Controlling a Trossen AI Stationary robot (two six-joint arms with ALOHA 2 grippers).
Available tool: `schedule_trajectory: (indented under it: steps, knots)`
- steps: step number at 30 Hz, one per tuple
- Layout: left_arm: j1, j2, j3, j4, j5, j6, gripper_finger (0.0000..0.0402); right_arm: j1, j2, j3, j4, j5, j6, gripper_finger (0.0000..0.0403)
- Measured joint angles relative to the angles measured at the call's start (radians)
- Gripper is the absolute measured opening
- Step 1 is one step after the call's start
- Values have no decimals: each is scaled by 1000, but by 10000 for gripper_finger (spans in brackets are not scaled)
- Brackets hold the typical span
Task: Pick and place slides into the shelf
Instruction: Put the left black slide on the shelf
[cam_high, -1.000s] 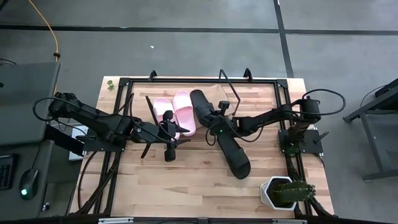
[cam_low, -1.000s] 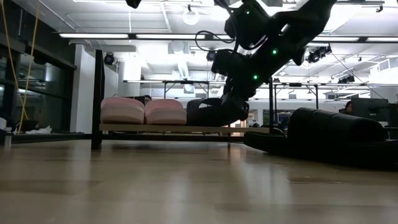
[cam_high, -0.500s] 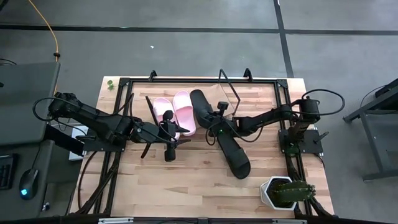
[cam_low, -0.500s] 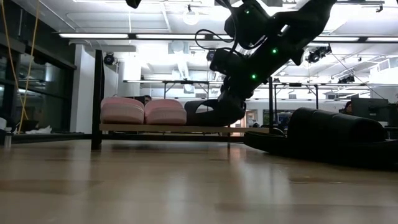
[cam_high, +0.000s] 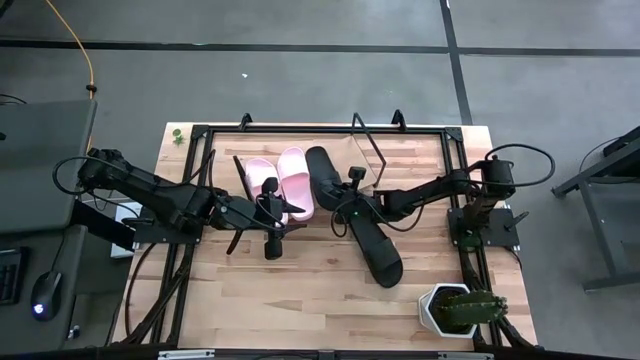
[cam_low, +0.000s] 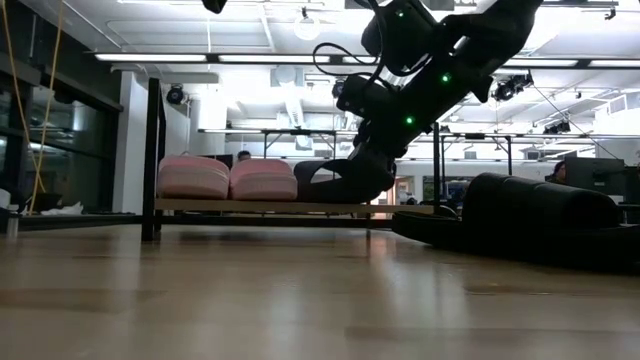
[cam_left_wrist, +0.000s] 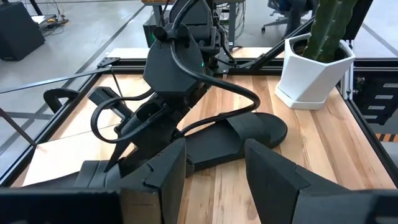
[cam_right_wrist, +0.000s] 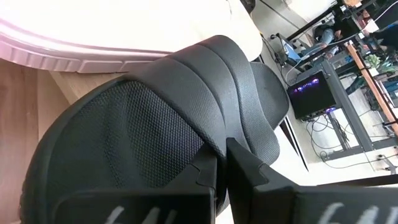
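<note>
Two pale pink slides (cam_high: 280, 181) (cam_low: 228, 178) lie side by side on the tilted wooden shelf (cam_high: 365, 152) (cam_low: 290, 207). Beside them on the shelf sits a black slide (cam_high: 323, 170) (cam_low: 325, 181), and my right gripper (cam_high: 342, 204) (cam_right_wrist: 221, 180) is shut on it. The second black slide (cam_high: 377, 248) (cam_left_wrist: 233, 140) lies flat on the tabletop, nearer and to the right. My left gripper (cam_high: 278, 235) (cam_left_wrist: 214, 180) hovers open over the table just in front of the pink slides and touches nothing. My right gripper pinches the black slide's wide strap at its edge (cam_right_wrist: 208, 146) between both fingers (cam_right_wrist: 245, 171). It comes in slanting from the table's near right side. The slide's sole rests on the shelf board next to the pink pair.
A white pot with a cactus (cam_high: 455, 310) (cam_left_wrist: 314, 68) stands at the table's near right corner. Black frame rails (cam_high: 195, 140) run round the table. The shelf's wire frame (cam_high: 372, 140) rises at its right end. Bare wood lies along the near side.
My right gripper has nudged the black slide a little toward the table's left, closer to the pink pair. The shelf and the pink slides on it have slid slightly left with it. My left arm has kept still.
</note>
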Motion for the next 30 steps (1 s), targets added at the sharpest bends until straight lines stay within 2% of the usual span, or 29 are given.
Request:
schedule_trajectory:
  steps: [15, 30]
  knots:
    - [0, 0, 0, 0, 0, 0, 150, 0, 0, 0, 1, -28, -5, 5]
    - [0, 0, 0, 0, 0, 0, 150, 2, 0, 0, 22, -49, -7, 84]
